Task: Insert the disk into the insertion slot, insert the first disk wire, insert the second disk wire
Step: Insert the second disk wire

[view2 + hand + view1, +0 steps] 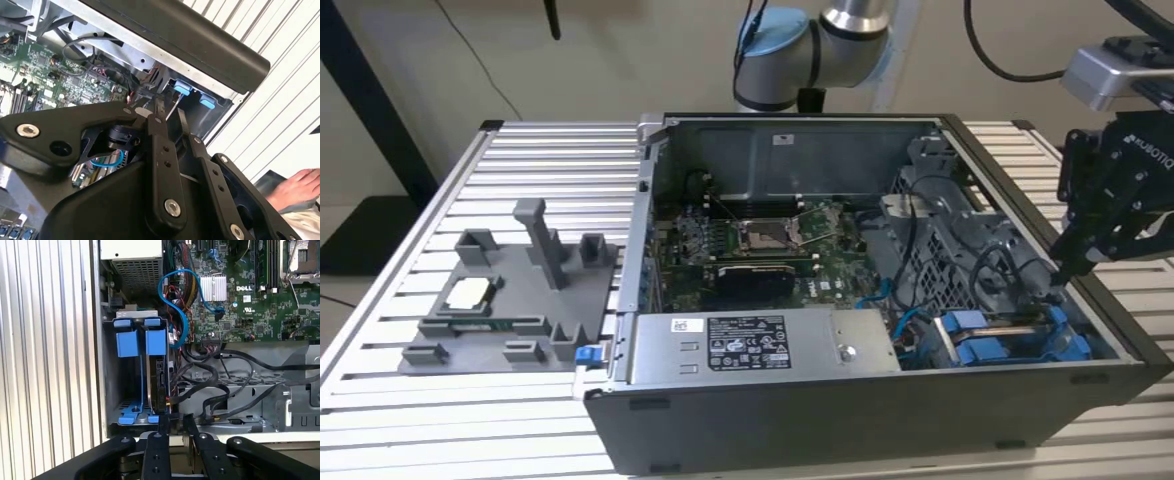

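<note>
One open computer case [854,420] lies on the slatted table [400,430]. One gripper [1062,262] hangs over the case's drive bay, jaws a narrow gap apart, with nothing visibly between them. The first wrist view shows two blue carriers [126,342], with one disk [159,385] seated edge-on in the slot. The second wrist view shows a person's hand [295,187].

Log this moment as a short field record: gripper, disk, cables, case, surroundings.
gripper: at the drive bay's open end, close to the disk's edge
disk: standing on edge in the bay, in its blue carrier, beside a second blue carrier
black cables: lying next to the disk; cannot tell if any is plugged in
computer case: open, on the slatted table
grey fixture: on the exterior view's left of the case
hand: a person's, outside the case
</note>
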`<state>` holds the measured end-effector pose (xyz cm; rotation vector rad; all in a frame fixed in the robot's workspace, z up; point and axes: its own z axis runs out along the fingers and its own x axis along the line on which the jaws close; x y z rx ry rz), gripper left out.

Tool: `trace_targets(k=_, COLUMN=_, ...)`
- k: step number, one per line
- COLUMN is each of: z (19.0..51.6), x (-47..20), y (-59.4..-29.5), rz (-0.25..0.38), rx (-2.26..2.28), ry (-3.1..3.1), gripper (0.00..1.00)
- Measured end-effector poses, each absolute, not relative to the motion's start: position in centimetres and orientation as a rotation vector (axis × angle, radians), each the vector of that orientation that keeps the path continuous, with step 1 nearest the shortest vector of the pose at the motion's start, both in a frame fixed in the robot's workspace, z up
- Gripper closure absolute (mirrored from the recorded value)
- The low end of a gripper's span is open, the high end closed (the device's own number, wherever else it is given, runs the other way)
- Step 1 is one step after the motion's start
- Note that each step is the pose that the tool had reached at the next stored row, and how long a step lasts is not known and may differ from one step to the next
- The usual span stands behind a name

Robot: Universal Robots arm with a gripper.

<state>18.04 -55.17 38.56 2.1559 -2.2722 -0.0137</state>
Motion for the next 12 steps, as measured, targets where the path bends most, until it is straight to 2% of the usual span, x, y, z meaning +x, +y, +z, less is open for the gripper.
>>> trace_targets(k=12, z=38.22, x=18.05, y=-55.18, rz=-0.014, rx=2.155, ry=-2.273, gripper=0.74)
